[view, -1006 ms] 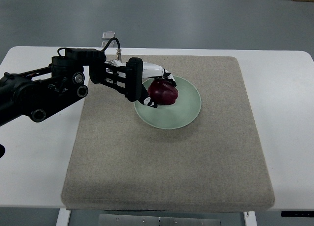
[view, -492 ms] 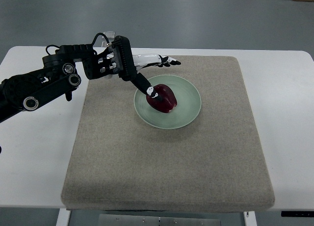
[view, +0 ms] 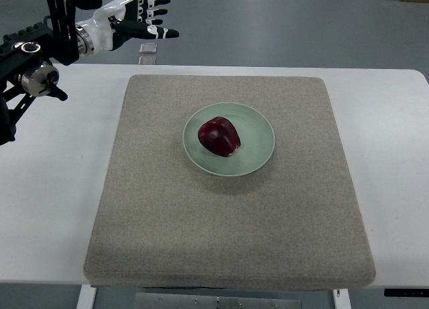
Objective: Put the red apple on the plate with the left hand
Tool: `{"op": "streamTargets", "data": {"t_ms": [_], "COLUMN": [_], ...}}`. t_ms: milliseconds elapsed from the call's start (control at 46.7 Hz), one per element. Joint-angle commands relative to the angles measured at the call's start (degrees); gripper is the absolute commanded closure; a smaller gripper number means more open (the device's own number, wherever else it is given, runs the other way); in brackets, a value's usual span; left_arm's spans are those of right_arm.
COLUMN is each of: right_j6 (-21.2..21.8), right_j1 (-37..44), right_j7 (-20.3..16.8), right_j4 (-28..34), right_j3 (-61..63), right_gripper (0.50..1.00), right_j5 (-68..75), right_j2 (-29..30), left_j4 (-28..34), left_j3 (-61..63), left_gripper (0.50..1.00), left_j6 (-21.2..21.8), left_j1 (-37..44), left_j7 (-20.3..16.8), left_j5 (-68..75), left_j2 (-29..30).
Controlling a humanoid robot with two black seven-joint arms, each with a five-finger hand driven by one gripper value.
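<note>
Red apple [view: 219, 136] on green plate [view: 258, 148]; left hand [view: 137, 17] empty.

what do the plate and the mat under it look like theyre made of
The plate looks like glazed ceramic, though it could be melamine: pale green, smooth, with a soft sheen along the rim. The mat looks like woven fabric or felt over padding: beige, with a matte speckled weave and rounded, thick edges. The red apple resting on the plate has a glossy dark skin.
</note>
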Motion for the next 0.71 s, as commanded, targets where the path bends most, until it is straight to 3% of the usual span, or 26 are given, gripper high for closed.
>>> {"op": "streamTargets", "data": {"t_ms": [0, 385, 685], "right_j6": [0.0, 0.0, 0.0], "right_j1": [0.0, 0.0, 0.0], "right_j7": [0.0, 0.0, 0.0], "right_j4": [0.0, 0.0, 0.0], "right_j3": [0.0, 0.0, 0.0], "right_gripper": [0.57, 0.57, 0.572], "right_j5": [0.1, 0.0, 0.0], "right_j2": [0.0, 0.0, 0.0], "left_j4": [1.4, 7.8, 8.9], "left_j3": [-0.3, -0.4, -3.6], "left_gripper": [0.506, 0.506, 0.506], "left_j6": [-0.2, -4.0, -5.3], "left_j1": [0.0, 0.0, 1.0], "left_j7": [0.8, 1.5, 7.6], "left_j5": [-7.1, -30.1, -36.6], "left_j2": [0.4, 0.0, -0.1]}}
